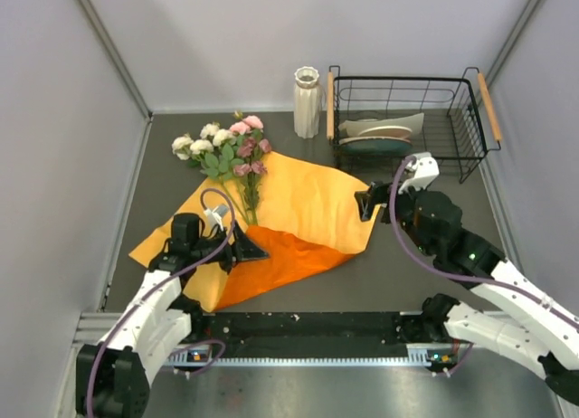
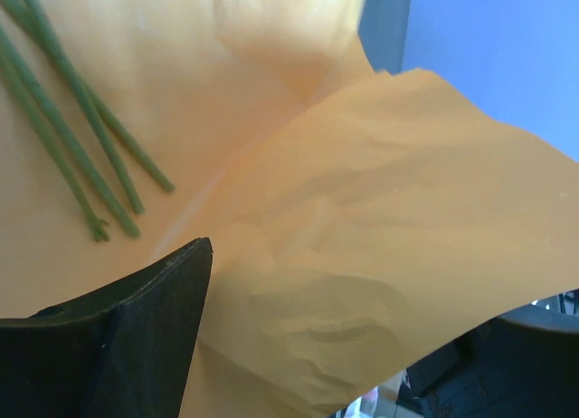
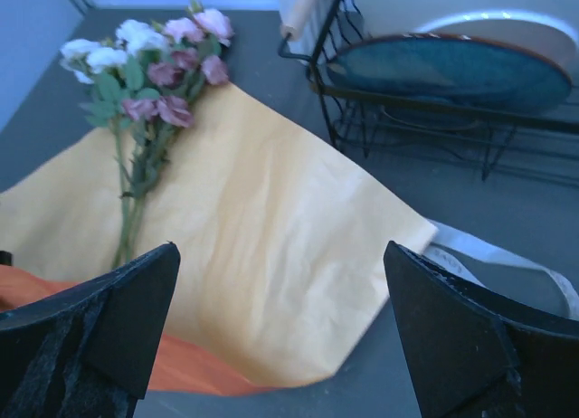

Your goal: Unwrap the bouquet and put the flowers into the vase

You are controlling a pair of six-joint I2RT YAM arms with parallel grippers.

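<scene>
The bouquet lies unwrapped: its flowers (image 1: 226,148), white, pink and mauve roses, rest with their stems on the spread orange paper (image 1: 303,205). The white ribbed vase (image 1: 307,101) stands upright at the back, beside the basket. My left gripper (image 1: 244,249) sits low over the paper's near left part, jaws wide apart, and a raised fold of paper (image 2: 362,255) lies loosely between them. Green stems (image 2: 81,137) lie just ahead of it. My right gripper (image 1: 366,204) hovers at the paper's right corner (image 3: 398,228), open and empty. The flowers (image 3: 154,65) show far left in that view.
A black wire basket (image 1: 466,119) with wooden handles holds plates (image 3: 452,65) at the back right. A cream ribbon (image 3: 507,255) lies on the dark table (image 1: 425,255) by the paper's right corner. Grey walls close in the left, right and back.
</scene>
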